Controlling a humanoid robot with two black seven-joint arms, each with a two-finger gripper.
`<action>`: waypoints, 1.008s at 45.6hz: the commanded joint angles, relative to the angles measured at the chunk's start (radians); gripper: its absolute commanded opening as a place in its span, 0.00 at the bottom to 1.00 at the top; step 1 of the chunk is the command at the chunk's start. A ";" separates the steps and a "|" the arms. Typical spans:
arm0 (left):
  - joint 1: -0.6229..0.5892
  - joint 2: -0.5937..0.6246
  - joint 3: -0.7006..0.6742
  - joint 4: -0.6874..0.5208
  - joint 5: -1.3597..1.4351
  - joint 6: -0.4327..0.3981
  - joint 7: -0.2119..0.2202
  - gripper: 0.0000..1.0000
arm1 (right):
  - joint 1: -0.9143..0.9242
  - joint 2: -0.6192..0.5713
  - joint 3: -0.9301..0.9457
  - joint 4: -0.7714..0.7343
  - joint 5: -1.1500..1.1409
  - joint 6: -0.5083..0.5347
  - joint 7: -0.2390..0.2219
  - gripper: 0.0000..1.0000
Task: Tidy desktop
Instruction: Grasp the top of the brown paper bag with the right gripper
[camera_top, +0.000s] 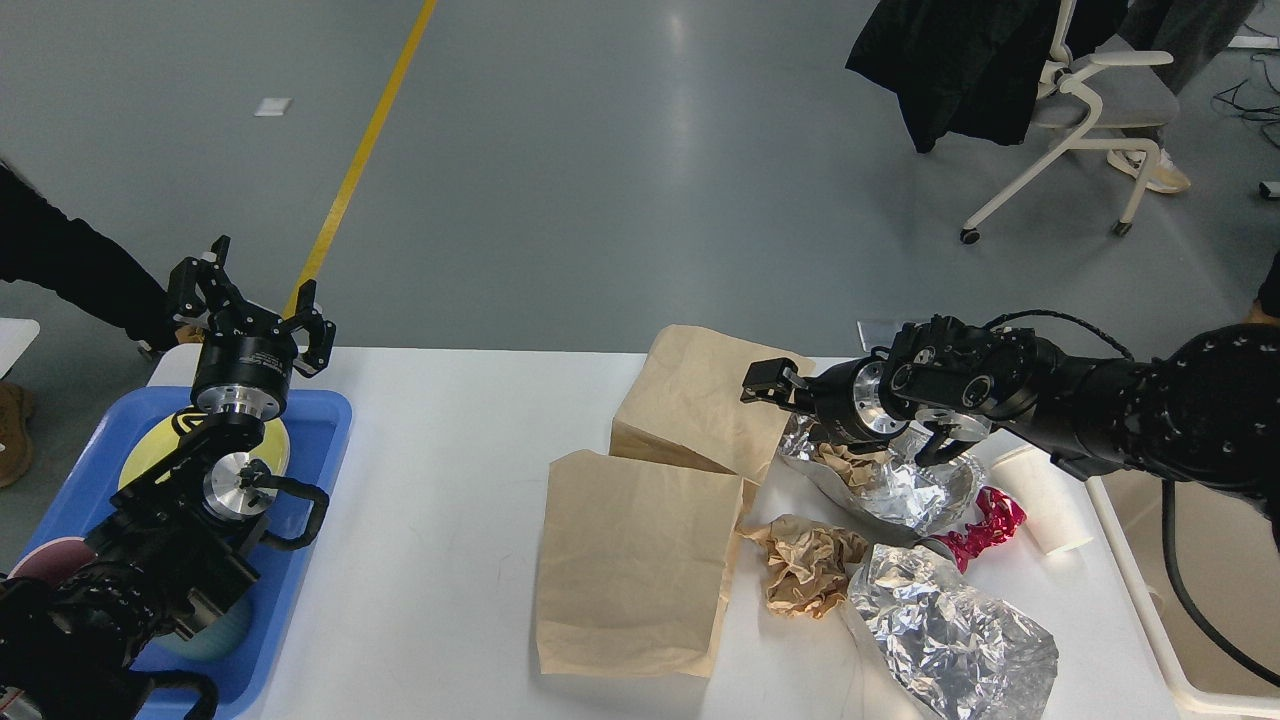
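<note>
Head view: white matte desktop (450, 480), rounded corners, cluttered.

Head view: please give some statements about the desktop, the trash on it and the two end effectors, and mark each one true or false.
1. Two brown paper bags lie on the desktop. True.
2. The left end effector grips a paper bag. False: it is open and empty, above the blue tray.
3. The paper cup stands upright. False: it lies on its side near the right edge.
4. The right end effector is over the far paper bag. True.
5. A crumpled brown paper ball lies in the blue tray. False: it lies on the desktop beside the crumpled foil.
</note>
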 joint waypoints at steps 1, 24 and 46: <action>0.000 0.000 0.000 0.000 0.000 0.000 0.000 0.96 | -0.016 0.000 0.001 -0.003 0.000 0.000 0.000 1.00; 0.000 0.000 0.000 0.000 0.000 0.000 0.000 0.96 | -0.076 0.011 0.004 -0.014 -0.002 -0.014 0.001 1.00; 0.000 0.000 0.000 0.000 0.000 0.000 0.000 0.96 | -0.077 0.044 0.031 -0.017 -0.002 -0.020 0.006 1.00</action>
